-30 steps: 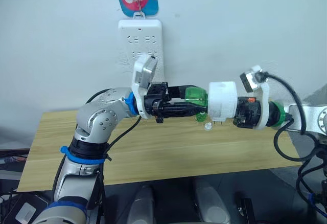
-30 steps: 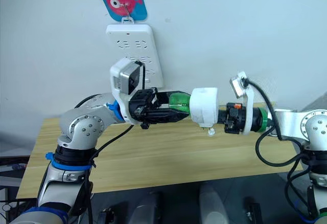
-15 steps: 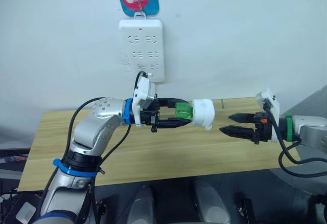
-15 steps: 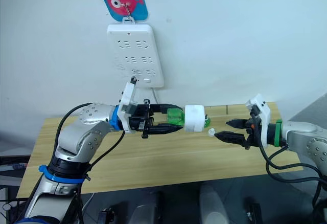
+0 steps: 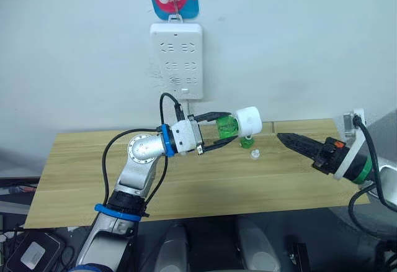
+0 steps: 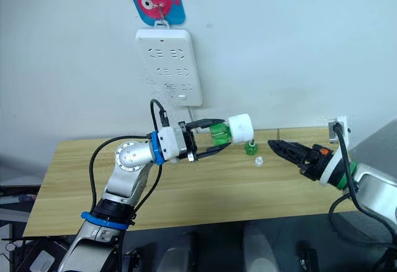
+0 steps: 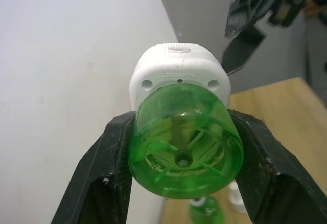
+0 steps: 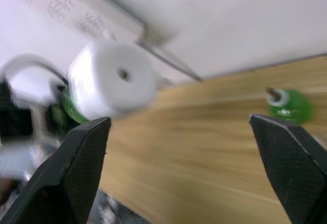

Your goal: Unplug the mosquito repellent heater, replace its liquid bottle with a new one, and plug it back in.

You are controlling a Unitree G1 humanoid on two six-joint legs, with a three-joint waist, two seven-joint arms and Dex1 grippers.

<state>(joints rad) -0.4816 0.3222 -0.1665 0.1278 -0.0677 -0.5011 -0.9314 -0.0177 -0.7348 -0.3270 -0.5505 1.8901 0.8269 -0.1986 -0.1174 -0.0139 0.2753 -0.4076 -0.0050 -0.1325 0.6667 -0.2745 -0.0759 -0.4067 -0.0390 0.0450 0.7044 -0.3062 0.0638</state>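
I see the small white rounded plastic mosquito repellent heater point(image 5: 249, 120) held up in the air above the light wooden table point(image 5: 93, 172), below the tall white multi-socket power strip point(image 5: 177, 59) on the wall and well apart from it. A translucent green liquid bottle point(image 7: 184, 152) sits in its base, and my left gripper point(image 7: 185, 157) is closed on that bottle, one black finger pressed to each side, so the heater rides on the bottle and is not itself gripped. I read that hold as a way to carry both parts as one piece while leaving the white body free for the other arm. The heater's face with the small dark hole point(image 8: 122, 73) points toward my right gripper point(image 5: 291, 140), which hangs off to the right over the table edge, its fingers spread wide and holding nothing. On the table near the heater stand a second small green bottle point(image 5: 247, 141) and a small clear cap point(image 5: 254, 154), apart from each other. I cannot tell which bottle is the new one, so I judge the swap unfinished, with plugging in still ahead.
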